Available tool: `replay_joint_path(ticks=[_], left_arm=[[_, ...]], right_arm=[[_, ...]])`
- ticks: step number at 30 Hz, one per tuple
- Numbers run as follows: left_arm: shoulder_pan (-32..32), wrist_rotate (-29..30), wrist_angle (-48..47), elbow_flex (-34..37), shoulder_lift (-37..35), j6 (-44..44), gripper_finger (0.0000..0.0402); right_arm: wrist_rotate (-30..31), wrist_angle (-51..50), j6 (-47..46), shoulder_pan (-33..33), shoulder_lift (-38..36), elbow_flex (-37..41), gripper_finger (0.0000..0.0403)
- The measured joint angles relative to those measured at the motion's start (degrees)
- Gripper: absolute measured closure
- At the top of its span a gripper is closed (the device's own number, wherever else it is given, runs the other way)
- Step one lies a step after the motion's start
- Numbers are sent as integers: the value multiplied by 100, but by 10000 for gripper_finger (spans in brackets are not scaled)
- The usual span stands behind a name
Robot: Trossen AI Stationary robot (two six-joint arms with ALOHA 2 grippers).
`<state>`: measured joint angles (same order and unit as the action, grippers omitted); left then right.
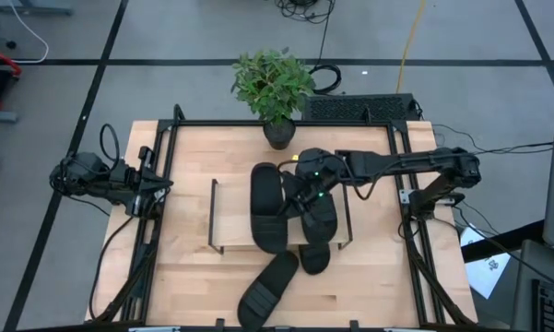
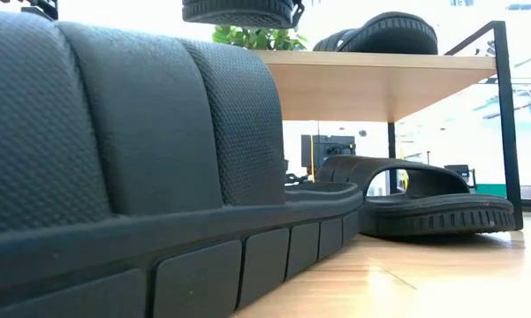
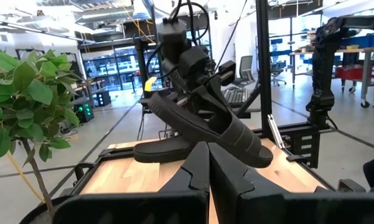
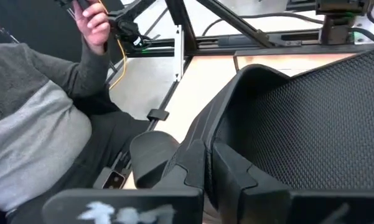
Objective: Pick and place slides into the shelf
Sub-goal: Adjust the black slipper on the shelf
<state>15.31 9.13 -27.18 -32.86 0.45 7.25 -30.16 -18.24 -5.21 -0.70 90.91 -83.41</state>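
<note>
Slides look light, springy and matte, so a pinch on the ribbed strap band should hold. The right pincer (image 1: pixel 306 191), closed on one slide (image 3: pixel 205 121), lifts it tilted over the shelf (image 1: pixel 229 214) at frame centre. The left pincer (image 1: pixel 157 195) waits shut at left. Two more slides (image 1: pixel 269 288) lie lower centre on the bench (image 1: pixel 184 277).

Table light: even, bright overhead; soft short shadows beside the slides (image 1: pixel 267 207)
Low view: window backlight blown white; nearest slide looms huge
Left wrist: ceiling lamps glare; plant (image 3: pixel 22 106) leaves slightly soft
Right wrist: near fingers blurred
</note>
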Motion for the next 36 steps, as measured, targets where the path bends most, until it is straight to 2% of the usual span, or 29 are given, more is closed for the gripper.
replay_joint_path(ticks=[5, 12, 17, 21, 29, 36], left_arm=[[-1, 0, 0, 0, 0, 11, 396], [-1, 1, 0, 0, 0, 9, 396], [0, 2, 0, 0, 0, 9, 396], [-2, 2, 0, 0, 1, 47, 396], [-1, 2, -1, 0, 0, 102, 396], [0, 2, 0, 0, 0, 86, 396]], right_arm=[[-33, 151, -211, 170, -2, 205, 399], [-782, 1111, -810, 368, -10, 744, 399], [-718, 1097, -993, 421, 5, 918, 399], [-437, 1148, -1199, 408, 74, 923, 399], [-462, 1196, -1357, 461, 455, 924, 399], [-454, 1233, -1248, 513, 457, 924, 399]])
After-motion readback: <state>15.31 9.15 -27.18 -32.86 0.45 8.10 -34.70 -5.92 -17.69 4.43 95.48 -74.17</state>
